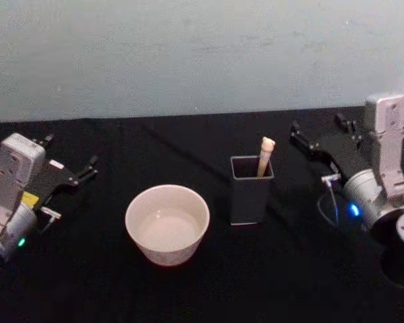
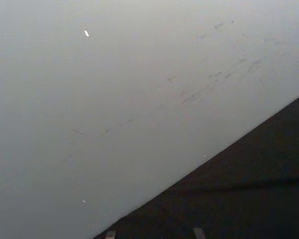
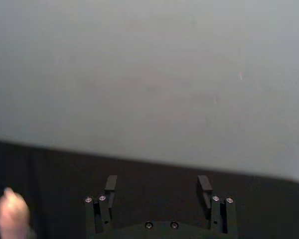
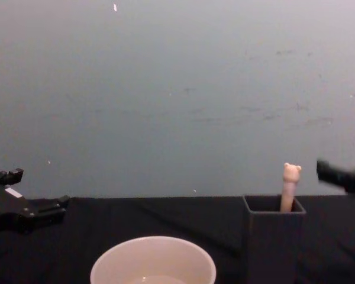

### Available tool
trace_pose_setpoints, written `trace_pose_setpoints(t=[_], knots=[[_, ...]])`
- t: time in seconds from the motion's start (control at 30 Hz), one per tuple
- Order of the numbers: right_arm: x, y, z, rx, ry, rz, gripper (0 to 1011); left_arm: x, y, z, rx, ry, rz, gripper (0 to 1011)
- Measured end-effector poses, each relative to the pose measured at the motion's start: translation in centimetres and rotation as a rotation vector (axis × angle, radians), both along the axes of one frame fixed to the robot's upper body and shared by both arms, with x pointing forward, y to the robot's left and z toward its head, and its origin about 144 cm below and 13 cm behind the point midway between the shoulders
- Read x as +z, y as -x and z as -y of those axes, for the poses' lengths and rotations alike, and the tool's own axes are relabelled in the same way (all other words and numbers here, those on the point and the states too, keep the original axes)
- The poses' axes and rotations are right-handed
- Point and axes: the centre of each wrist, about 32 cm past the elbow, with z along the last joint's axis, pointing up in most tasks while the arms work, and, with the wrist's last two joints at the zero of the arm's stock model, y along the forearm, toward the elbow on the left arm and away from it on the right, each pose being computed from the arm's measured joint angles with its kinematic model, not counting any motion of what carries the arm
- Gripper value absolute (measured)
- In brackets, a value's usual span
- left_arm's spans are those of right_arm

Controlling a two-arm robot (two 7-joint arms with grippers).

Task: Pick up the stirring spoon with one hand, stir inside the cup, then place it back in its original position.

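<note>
The stirring spoon [image 1: 265,156] stands upright in a dark grey square holder box [image 1: 251,190]. Its beige bear-head handle [image 4: 291,180] pokes out above the rim, and its bowl is hidden inside. The cream-white cup [image 1: 167,224] sits on the black table to the left of the box. My right gripper [image 1: 316,125] hovers open to the right of the box and a little behind it, with nothing between its fingers [image 3: 111,184]. The bear head shows blurred beside it [image 3: 10,214]. My left gripper [image 1: 71,153] rests open at the far left, well apart from the cup.
A black cloth covers the table [image 1: 87,282], which ends at a pale grey wall [image 1: 202,54] behind. A dark round part of the right arm [image 1: 400,249] sits at the front right corner. Open cloth lies in front of the cup and box.
</note>
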Motion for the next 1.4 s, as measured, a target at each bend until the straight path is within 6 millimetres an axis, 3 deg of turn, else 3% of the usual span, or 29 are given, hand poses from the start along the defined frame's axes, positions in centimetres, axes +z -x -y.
trace_pose_setpoints(t=[0.33, 1.4], knots=[[-3.4, 0.4, 0.0, -0.026, 0.061, -0.123, 1003, 0.0, 0.0, 0.0, 0.000, 0.000, 0.000, 1001], [-3.3, 0.4, 0.0, -0.023, 0.062, -0.124, 1003, 0.0, 0.0, 0.0, 0.000, 0.000, 0.000, 1001]])
